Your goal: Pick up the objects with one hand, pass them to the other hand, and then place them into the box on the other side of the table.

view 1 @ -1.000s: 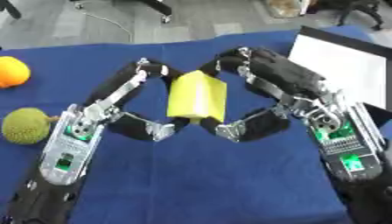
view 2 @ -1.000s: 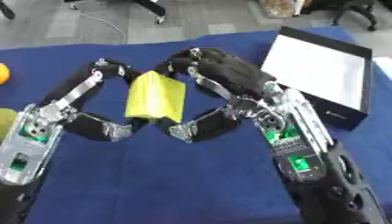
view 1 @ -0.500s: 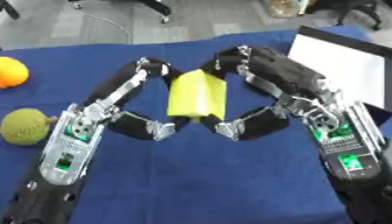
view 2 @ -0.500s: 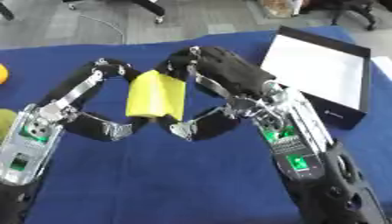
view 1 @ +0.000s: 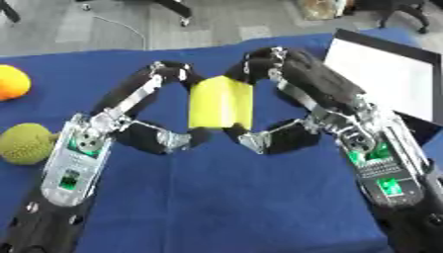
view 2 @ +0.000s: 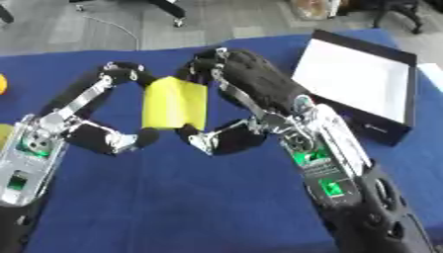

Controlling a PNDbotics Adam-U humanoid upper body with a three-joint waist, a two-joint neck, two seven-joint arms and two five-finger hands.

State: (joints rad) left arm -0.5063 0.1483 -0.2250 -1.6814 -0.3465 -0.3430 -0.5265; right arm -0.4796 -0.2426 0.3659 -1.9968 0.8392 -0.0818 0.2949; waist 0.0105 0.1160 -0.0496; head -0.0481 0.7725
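A yellow block [view 1: 221, 103] hangs above the blue tablecloth at the middle, held between both hands. My left hand [view 1: 97, 129] reaches in from the lower left, fingers curled over the block's upper left corner and thumb at its lower left. From the right, my right hand [view 1: 339, 113] has its fingers bent over the top right edge and its thumb under the bottom edge. The box [view 2: 381, 129], black outside and white inside, lies open at the table's right side.
An orange [view 1: 12, 82] and a green bumpy fruit [view 1: 26, 144] lie on the cloth at the far left. The blue cloth [view 1: 216, 197] covers the table. Beyond the far edge is grey floor with chair legs.
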